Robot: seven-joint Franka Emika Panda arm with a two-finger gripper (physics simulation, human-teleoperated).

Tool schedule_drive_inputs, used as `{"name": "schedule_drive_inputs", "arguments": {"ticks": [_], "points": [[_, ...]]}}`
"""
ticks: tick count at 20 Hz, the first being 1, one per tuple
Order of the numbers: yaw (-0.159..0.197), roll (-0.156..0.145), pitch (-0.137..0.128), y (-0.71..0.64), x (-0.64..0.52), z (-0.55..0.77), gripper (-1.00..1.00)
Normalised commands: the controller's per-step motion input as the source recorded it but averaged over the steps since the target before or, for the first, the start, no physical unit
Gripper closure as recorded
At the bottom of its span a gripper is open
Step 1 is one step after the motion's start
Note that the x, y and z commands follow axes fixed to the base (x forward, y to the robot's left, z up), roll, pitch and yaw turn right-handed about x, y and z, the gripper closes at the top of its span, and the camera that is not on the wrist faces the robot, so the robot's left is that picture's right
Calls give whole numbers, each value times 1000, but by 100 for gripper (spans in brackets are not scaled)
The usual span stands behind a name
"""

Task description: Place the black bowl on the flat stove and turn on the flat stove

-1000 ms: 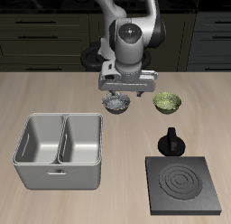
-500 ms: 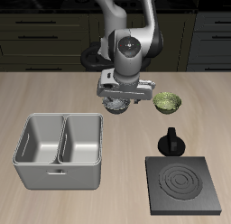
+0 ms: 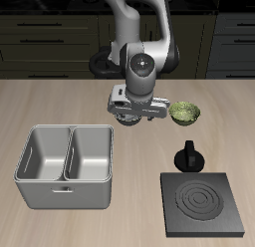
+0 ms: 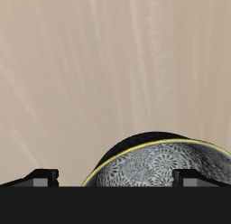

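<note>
Black bowl (image 4: 158, 166): round, grey-white speckled inside, thin yellowish rim, sitting far back on the pale wood-grain desk (image 3: 60, 102). Pincer (image 3: 129, 114) is lowered right over it, arm bent steeply down; bowl mostly hidden in exterior view. Fingers (image 4: 41, 177) sit apart, straddling the rim. Flat stove (image 3: 204, 203): dark-grey square with ring marks, black knob (image 3: 188, 156), near front edge, well apart from bowl

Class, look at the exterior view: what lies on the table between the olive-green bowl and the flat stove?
Only the stove's black knob stands between the olive-green bowl and the flat stove; the rest is bare tabletop, seen in the exterior view.
</note>
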Motion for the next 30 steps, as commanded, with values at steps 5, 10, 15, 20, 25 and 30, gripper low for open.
{"name": "schedule_drive_inputs", "arguments": {"ticks": [5, 10, 15, 20, 25, 30], "points": [[-33, 13, 13, 38, -47, -163, -100], [-24, 33, -6, 65, -75, 30, 100], [-12, 0, -10, 2, -57, 74, 100], [6, -15, -6, -12, -55, 38, 100], [35, -26, -21, -15, -91, 174, 100], [57, -28, -85, -87, -40, 511, 100]]}}
